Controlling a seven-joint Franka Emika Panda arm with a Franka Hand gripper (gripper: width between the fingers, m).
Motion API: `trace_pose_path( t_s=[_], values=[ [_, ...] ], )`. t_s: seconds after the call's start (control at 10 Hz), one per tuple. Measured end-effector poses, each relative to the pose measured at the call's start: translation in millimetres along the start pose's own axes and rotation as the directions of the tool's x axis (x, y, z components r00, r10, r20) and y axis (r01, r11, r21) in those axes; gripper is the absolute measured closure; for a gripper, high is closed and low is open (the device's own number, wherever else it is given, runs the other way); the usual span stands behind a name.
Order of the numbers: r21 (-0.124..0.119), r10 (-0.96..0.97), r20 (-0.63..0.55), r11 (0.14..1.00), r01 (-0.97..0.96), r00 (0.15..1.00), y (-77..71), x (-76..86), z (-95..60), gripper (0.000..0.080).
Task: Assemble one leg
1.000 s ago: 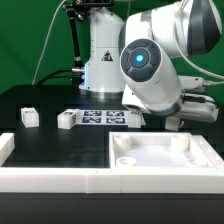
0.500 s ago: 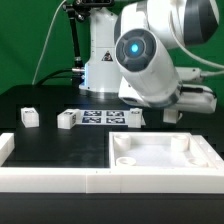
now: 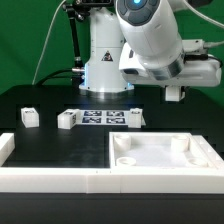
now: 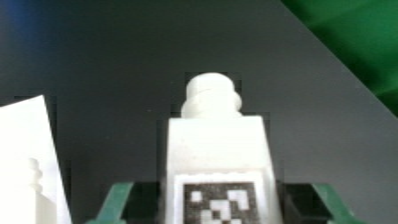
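Note:
In the wrist view a white leg with a black-and-white tag and a rounded peg at its far end sits between my green fingertips. My gripper is shut on this leg and holds it well above the black table, at the exterior view's right. Three more legs stand on the table: one at the left, one beside it, and one near the middle. The large flat white square piece with raised rim lies in front, below my gripper.
The marker board lies between the legs. A long white rail runs along the front edge. The robot base stands behind. An edge of a white part shows in the wrist view.
The arm has risen, lifting the gripper with the leg higher above the table. The legs on the table have not moved.

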State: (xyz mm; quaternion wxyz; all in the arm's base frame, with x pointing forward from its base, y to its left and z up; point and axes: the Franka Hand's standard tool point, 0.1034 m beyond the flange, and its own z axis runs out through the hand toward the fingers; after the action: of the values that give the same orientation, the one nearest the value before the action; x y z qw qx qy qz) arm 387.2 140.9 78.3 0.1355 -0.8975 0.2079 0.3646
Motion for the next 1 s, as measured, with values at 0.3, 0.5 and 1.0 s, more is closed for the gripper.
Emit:
trace_pose_path(
  t_s=[0.3, 0.5, 1.0],
  values=[
    [-0.047, -0.064, -0.277, 0.997, 0.053, 0.959, 5.8, 13.6, -0.3, 0.0511],
    [-0.131, -0.171, -0.427, 0.983, 0.126, 0.888, 10.6, 23.6, -20.1, 0.0511],
    [-0.194, -0.303, -0.735, 0.951, 0.240, 0.606, 4.9, 32.9, -48.1, 0.0511]
  ],
)
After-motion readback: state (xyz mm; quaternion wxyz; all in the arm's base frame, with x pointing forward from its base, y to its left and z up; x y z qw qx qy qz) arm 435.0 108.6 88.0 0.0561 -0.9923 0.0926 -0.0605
